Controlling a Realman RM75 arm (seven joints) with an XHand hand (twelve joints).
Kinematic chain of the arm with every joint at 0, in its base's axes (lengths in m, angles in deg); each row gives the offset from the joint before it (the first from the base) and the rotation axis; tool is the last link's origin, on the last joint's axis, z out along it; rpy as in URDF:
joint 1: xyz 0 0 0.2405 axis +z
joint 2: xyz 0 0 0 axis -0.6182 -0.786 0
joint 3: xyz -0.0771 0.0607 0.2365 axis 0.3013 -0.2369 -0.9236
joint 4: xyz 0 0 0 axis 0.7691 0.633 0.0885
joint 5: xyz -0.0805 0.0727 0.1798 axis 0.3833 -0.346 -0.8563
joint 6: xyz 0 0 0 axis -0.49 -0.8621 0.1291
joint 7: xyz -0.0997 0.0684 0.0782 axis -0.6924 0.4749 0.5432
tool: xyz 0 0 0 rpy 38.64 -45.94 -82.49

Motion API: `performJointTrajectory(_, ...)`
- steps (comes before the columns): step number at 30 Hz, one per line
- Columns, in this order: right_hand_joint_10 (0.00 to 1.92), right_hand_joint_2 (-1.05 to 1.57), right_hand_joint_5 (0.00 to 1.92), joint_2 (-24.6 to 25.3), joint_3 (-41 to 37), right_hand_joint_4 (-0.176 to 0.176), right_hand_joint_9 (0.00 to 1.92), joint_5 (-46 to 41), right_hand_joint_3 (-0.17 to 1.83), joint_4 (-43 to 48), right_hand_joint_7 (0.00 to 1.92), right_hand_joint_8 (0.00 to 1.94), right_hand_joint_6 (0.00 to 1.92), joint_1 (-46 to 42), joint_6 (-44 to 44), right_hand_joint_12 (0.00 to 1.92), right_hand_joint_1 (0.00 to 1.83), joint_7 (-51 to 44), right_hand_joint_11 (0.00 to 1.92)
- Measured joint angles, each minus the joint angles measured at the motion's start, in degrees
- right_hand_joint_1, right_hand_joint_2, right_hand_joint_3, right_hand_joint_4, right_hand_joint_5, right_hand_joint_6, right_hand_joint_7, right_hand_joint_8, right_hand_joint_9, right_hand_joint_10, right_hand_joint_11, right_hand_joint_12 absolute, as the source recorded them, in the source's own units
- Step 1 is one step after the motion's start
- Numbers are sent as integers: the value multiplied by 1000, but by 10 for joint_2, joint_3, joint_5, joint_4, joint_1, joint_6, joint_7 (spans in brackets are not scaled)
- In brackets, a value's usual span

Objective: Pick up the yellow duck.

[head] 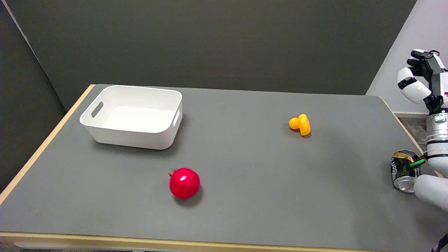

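Nothing is done yet: your right hand point(421, 75) hangs in the air off the table's point(245, 210) far right edge, holding nothing, its fingers seemingly half-curled though the view is poor there. The yellow duck point(300, 124) lies on the table well apart from it, with open surface between. A can point(404, 170) lies beside your arm; the white bin point(133, 117) and red ball point(184, 182) sit clear
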Motion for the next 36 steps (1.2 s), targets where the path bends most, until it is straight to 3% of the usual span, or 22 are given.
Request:
performJointTrajectory(10,920,746,286,-2,7,56,428,21,989,-23,454,511,599,18,6,1264,524,2,159)
performJointTrajectory(18,798,676,219,-5,12,47,310,73,990,-28,334,420,463,25,22,1170,462,2,96)
performJointTrajectory(23,727,686,205,-6,18,41,216,112,886,-17,260,313,408,25,38,1166,491,2,47)
performJointTrajectory(25,676,629,170,-7,22,36,150,129,983,-10,201,319,432,25,45,1097,430,2,44)
performJointTrajectory(31,649,617,147,-8,34,35,106,168,962,23,162,297,412,21,66,1071,440,1,0)
performJointTrajectory(36,654,595,122,-6,44,10,56,189,966,60,132,326,414,17,90,1031,439,-18,-1)
